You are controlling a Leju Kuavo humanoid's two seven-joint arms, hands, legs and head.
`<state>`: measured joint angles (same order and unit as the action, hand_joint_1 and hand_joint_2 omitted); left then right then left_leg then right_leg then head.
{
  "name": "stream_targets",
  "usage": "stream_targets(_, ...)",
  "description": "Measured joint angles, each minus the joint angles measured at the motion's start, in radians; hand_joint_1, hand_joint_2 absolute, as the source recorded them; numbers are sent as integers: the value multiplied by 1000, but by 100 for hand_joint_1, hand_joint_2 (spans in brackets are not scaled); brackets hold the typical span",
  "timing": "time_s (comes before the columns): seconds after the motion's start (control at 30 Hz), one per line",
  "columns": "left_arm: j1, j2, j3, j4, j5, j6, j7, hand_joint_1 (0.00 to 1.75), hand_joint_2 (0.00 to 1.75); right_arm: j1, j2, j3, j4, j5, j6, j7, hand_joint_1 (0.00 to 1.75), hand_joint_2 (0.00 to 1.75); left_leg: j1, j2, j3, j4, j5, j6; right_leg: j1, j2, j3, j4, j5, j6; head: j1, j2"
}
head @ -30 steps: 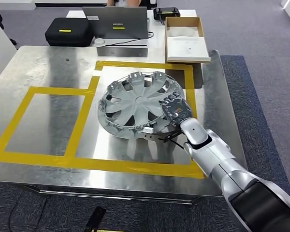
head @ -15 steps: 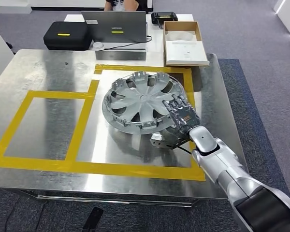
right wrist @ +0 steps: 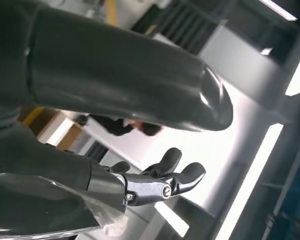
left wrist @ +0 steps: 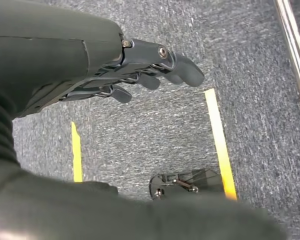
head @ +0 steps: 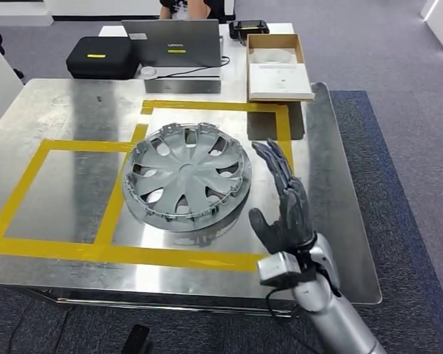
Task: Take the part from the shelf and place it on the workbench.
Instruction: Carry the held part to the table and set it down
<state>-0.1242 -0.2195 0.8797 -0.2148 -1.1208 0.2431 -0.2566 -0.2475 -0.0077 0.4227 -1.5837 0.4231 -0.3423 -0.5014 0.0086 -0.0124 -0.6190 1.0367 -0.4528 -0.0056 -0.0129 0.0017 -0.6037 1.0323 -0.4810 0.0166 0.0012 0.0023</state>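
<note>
My right hand (head: 283,206) was spread and held nothing, and the part (head: 186,175), a grey wheel cover, lay flat on the table (head: 342,214) just to the left of it, partly over the yellow tape (head: 119,193). I judged that I should draw this hand back gently without touching the rim; my left hand (left wrist: 156,65), loosely spread and holding nothing, hung over the floor. The laptop (head: 172,43) far beyond my hand carried a small logo which I could not read.

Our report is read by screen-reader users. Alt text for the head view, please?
A grey wheel cover lies flat on a metal workbench, across yellow tape lines. The right robot hand, open and empty, is raised beside it.
</note>
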Motion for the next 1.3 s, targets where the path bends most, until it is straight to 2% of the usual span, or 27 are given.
stream_targets(0.07, 3, 2, 5, 0, 10, 5, -3, 0, 0, 76, -2, -17, -88, -70, 27, -57, 0, 0, 2, 3, -11, 40, -46, -8, -2, -5, -4, -4, 9, -15, -2, 0)
stream_targets(0.17, 9, 4, 16, 0, 26, 8, -11, 0, 0, 194, 3, -44, -190, -172, 62, -122, 0, 0, 3, 6, -54, 215, -172, -16, 1, -11, -22, -5, 22, -27, -4, 0)
stream_targets(0.2, 12, 5, 21, 0, 32, 9, -16, 0, 0, 232, 8, -53, -214, -200, 71, -140, 0, 0, 2, 6, -56, 256, -195, -15, 3, -11, -30, -5, 29, -28, -4, 0)
stream_targets(0.23, 14, 6, 25, 0, 38, 11, -21, 0, 0, 268, 14, -61, -232, -221, 78, -153, 0, 0, 2, 6, -39, 259, -199, -13, 5, -11, -39, -5, 36, -28, -4, 0)
stream_targets(0.27, 16, 7, 29, 0, 45, 12, -26, 0, 0, 300, 21, -68, -249, -241, 84, -163, 0, 0, 1, 6, -4, 222, -188, -8, 7, -11, -48, -5, 45, -28, -4, 0)
stream_targets(0.37, 17, 9, 43, 0, 61, 14, -41, 0, 0, 361, 38, -83, -293, -287, 100, -175, 0, 0, -6, 6, 135, 15, -139, 10, 13, -8, -71, -4, 72, -22, -3, 0)
stream_targets(0.43, 18, 11, 53, 0, 73, 19, -49, 0, 0, 402, 51, -95, -332, -325, 117, -176, 0, 0, -14, 5, 164, -45, -126, 18, 12, -9, -77, -9, 91, -10, -1, 0)
stream_targets(0.5, 27, 13, 66, 0, 87, 26, -54, 0, 0, 445, 67, -106, -371, -372, 141, -176, 0, 0, -16, 6, 154, -49, -103, 26, 7, -9, -79, -17, 106, 3, 0, 0)
stream_targets(0.53, 32, 14, 73, 0, 93, 29, -55, 0, 0, 463, 73, -111, -386, -389, 152, -176, 0, 0, -15, 9, 147, -53, -91, 31, 4, -8, -84, -13, 94, 8, -1, 0)
stream_targets(0.57, 36, 15, 80, 0, 99, 33, -54, 0, 0, 480, 78, -116, -401, -402, 161, -176, 0, 0, -13, 12, 137, -56, -79, 38, 3, -5, -94, 7, 63, 12, 1, 0)
stream_targets(0.6, 37, 16, 86, 0, 102, 36, -53, 0, 0, 496, 82, -121, -412, -408, 168, -176, 0, 0, -12, 14, 126, -57, -67, 43, 2, -4, -107, 48, 11, 15, 3, 0)
stream_targets(0.67, 38, 16, 95, 0, 104, 38, -44, 0, 0, 523, 90, -131, -430, -419, 179, -176, 0, 0, -12, 16, 98, -56, -46, 48, 2, -3, -129, 171, -95, 20, 8, 0)
stream_targets(0.7, 39, 16, 98, 0, 104, 38, -38, 0, 0, 536, 94, -137, -437, -424, 186, -176, 0, 0, -13, 17, 83, -55, -35, 47, 1, -3, -131, 227, -119, 22, 8, 0)
stream_targets(0.73, 41, 16, 100, 0, 104, 37, -31, 0, 0, 549, 100, -143, -444, -430, 194, -176, 0, 0, -12, 18, 68, -53, -24, 46, 1, -3, -121, 258, -117, 24, 8, 0)
stream_targets(0.77, 43, 16, 102, 0, 103, 36, -25, 0, 0, 560, 105, -150, -451, -436, 203, -176, 0, 0, -11, 19, 52, -50, -14, 43, 1, -3, -94, 257, -96, 25, 8, 0)
stream_targets(0.8, 46, 16, 103, 0, 103, 36, -21, 0, 0, 570, 110, -156, -459, -438, 211, -176, 0, 0, -10, 20, 39, -47, -6, 39, 0, -4, -50, 221, -70, 27, 8, 0)
stream_targets(0.87, 48, 17, 108, 0, 106, 40, -21, 0, 0, 584, 122, -168, -475, -439, 227, -176, 0, 0, -10, 20, 20, -34, 6, 30, -3, -3, 76, 78, -57, 30, 8, 0)
stream_targets(0.9, 48, 19, 112, 0, 110, 42, -27, 0, 0, 590, 128, -173, -480, -439, 235, -176, 0, 0, -11, 20, 15, -27, 11, 25, -3, -2, 127, 13, -69, 28, 9, 0)
stream_targets(0.93, 48, 20, 117, -1, 117, 43, -35, 0, 0, 595, 134, -177, -484, -438, 242, -176, 0, 0, -13, 20, 10, -22, 17, 20, -2, 0, 156, -32, -84, 25, 10, 0)
stream_targets(0.97, 48, 22, 122, -1, 124, 43, -45, 0, 0, 601, 138, -181, -485, -439, 248, -176, 0, 0, -13, 20, 6, -18, 24, 15, 0, 2, 164, -53, -92, 20, 10, 0)
stream_targets(1.03, 47, 27, 132, -1, 135, 41, -65, 0, 0, 613, 144, -189, -484, -441, 257, -176, 0, 0, -10, 19, -3, -11, 17, 4, -1, 0, 146, -55, -88, 4, 10, 0)
stream_targets(1.1, 48, 30, 141, -1, 140, 37, -78, 0, 0, 618, 151, -196, -483, -444, 262, -176, 0, 0, -7, 18, -20, 44, -51, -7, -3, -5, 129, -56, -72, -15, 9, 0)
stream_targets(1.17, 48, 30, 146, -1, 142, 34, -83, 0, 0, 620, 157, -201, -481, -445, 262, -176, 0, 0, -6, 17, -44, 164, -145, -13, 0, -8, 110, -55, -54, -24, 7, 0)
stream_targets(1.2, 47, 30, 148, -1, 143, 33, -84, 0, 0, 622, 158, -203, -480, -445, 261, -176, 0, 0, -5, 17, -51, 222, -171, -14, 2, -9, 100, -53, -44, -25, 7, 0)
stream_targets(1.23, 47, 30, 148, -1, 143, 32, -84, 0, 0, 624, 159, -206, -478, -444, 260, -176, 0, 0, -5, 17, -48, 255, -174, -13, 4, -10, 88, -50, -34, -26, 7, 0)
stream_targets(1.27, 47, 30, 149, -1, 143, 31, -84, 0, 0, 625, 160, -209, -477, -442, 259, -176, 0, 0, -5, 17, -30, 256, -157, -11, 5, -10, 76, -47, -24, -25, 7, 0)
stream_targets(1.3, 47, 31, 150, -1, 143, 31, -84, 0, 0, 627, 161, -212, -476, -440, 255, -176, 0, 0, -5, 17, 3, 219, -129, -7, 7, -10, 64, -44, -16, -25, 7, 0)
